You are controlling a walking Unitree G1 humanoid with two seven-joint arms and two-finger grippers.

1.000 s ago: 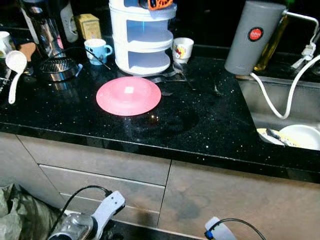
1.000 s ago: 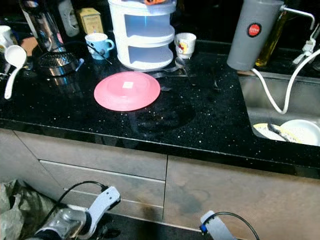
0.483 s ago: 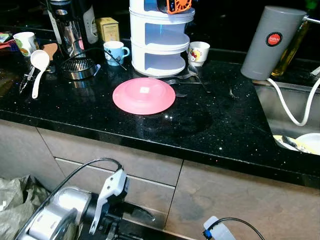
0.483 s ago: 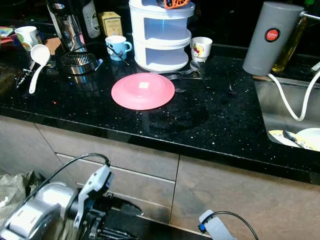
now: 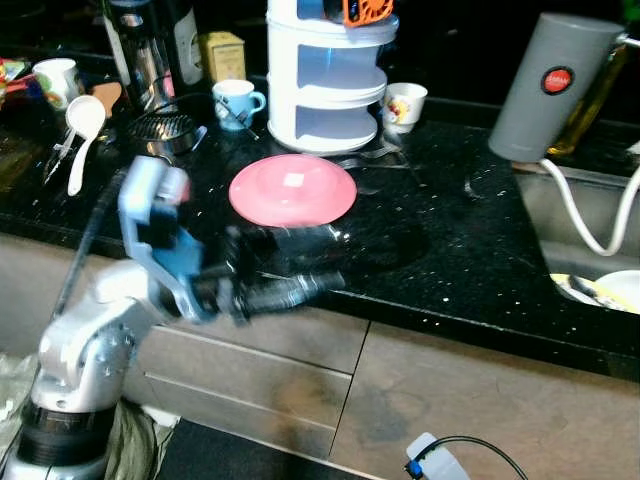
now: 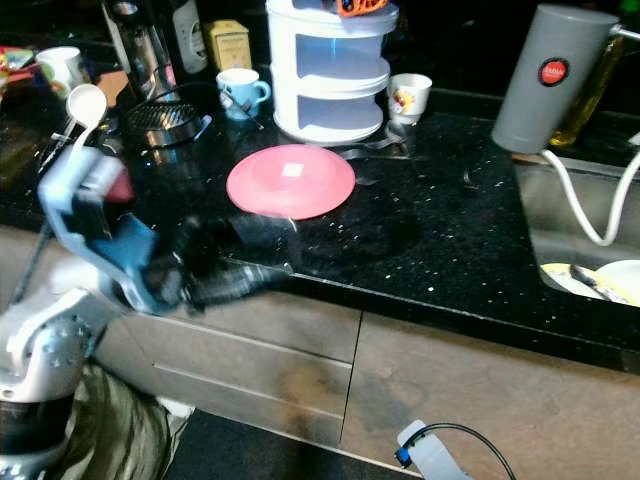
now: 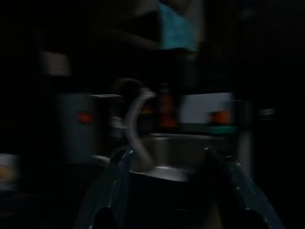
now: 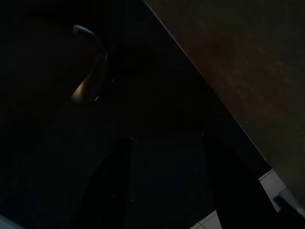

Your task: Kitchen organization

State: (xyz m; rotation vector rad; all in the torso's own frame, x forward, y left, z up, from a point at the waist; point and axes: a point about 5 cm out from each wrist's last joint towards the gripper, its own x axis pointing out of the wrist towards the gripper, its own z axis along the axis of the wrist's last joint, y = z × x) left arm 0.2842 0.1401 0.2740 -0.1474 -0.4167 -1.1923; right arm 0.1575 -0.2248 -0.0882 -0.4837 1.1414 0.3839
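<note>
The pink plate (image 5: 292,189) lies flat on the black surface (image 5: 440,250) before the white rack (image 5: 330,75), just beyond the blurred left claw (image 5: 325,281) at the surface's front edge, its fingers apart.

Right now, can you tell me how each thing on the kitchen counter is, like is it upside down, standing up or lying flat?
pink plate: upside down, flat on the counter.
blue mug: upright.
flowered cup: upright.
white ladle: lying flat.
grey canister: upright by the sink.
white tiered rack: upright.
left gripper: raised at the counter edge, blurred, fingers apart.
right gripper: hanging low, fingers apart.
</note>
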